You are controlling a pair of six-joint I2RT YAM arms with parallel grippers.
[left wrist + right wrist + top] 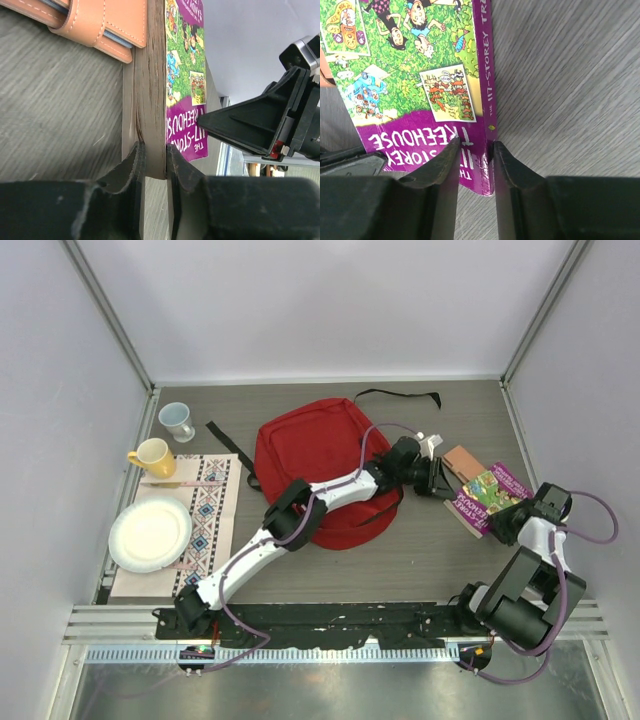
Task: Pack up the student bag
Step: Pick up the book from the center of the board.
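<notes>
The student bag (pixel 318 455), red with black straps, lies flat at the table's middle. Right of it lies a purple and green picture book (pixel 487 498). My left arm reaches across the bag, and my left gripper (pixel 440 483) is at the book's left end. In the left wrist view that gripper (pixel 155 150) is shut on the book's page edge (pixel 150 90), both pads touching it. My right gripper (pixel 505 523) is at the book's near end. In the right wrist view it (pixel 474 147) pinches the spine corner of the book (pixel 420 80).
A tan leather notebook (pixel 462 460) (pixel 100 22) lies just behind the book. At the left are a white mug (pixel 177 420), a yellow mug (pixel 152 457) and a white plate (pixel 150 533) on a patterned mat (pixel 208 510). A loose black strap (pixel 398 395) lies behind the bag.
</notes>
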